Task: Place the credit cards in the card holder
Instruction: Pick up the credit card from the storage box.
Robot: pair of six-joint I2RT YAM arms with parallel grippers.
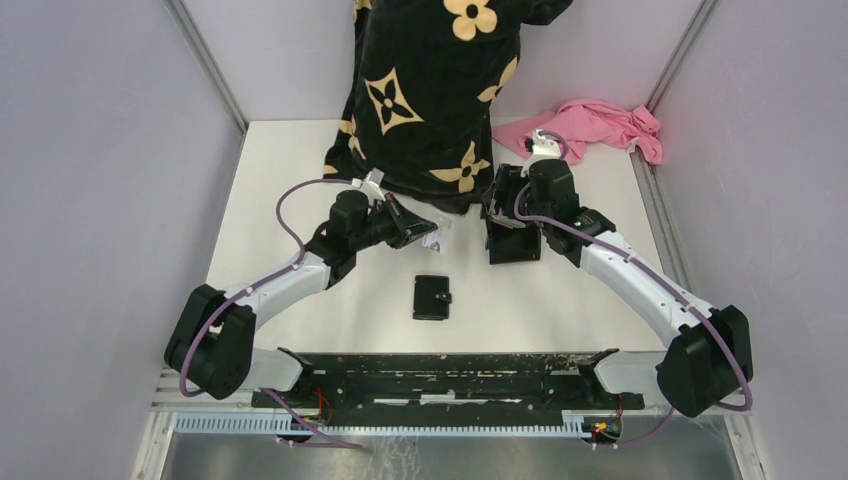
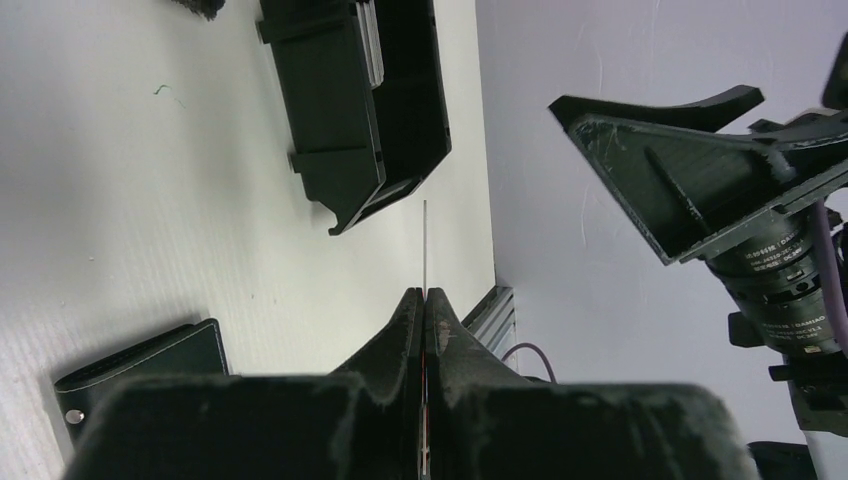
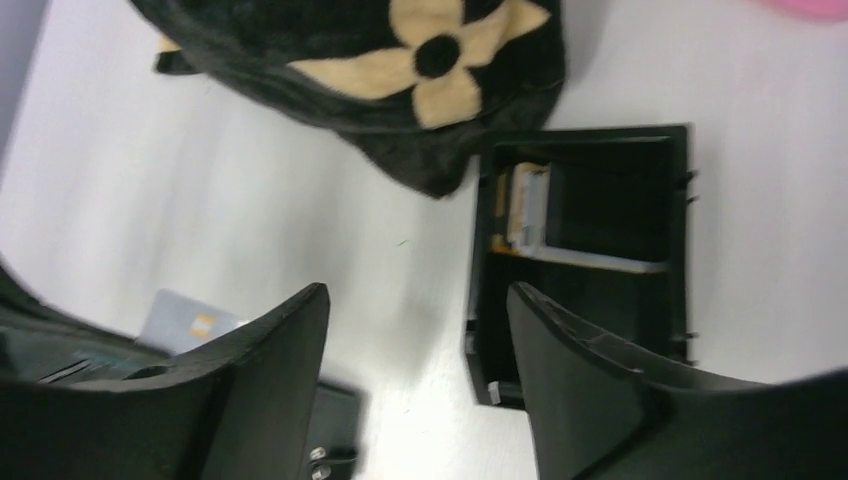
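1. The left gripper (image 2: 424, 300) is clamped on a whitish-grey card (image 3: 182, 318). Its wrist view shows the card edge-on as a thin line sticking out past the pressed-together fingertips.
2. The card holder (image 1: 432, 297) lies flat on the table, apart from both arms. It looks folded shut, with its snap side up.
3. From the top view, the held card hangs just beyond the card holder, on the side away from the arm bases. The card holder's long axis runs away from the bases, roughly towards the card.
4. The right gripper (image 3: 418, 300) is spread wide and holds nothing. It sits farther from the card holder, beyond it and off to its right, over a black tray (image 3: 600, 320) with more cards (image 3: 528, 205) standing inside.
5. The left arm is the nearer one. My judgement is that the card holder has to be opened before the card can slide in, which probably falls to the left arm once the right one has taken the card.
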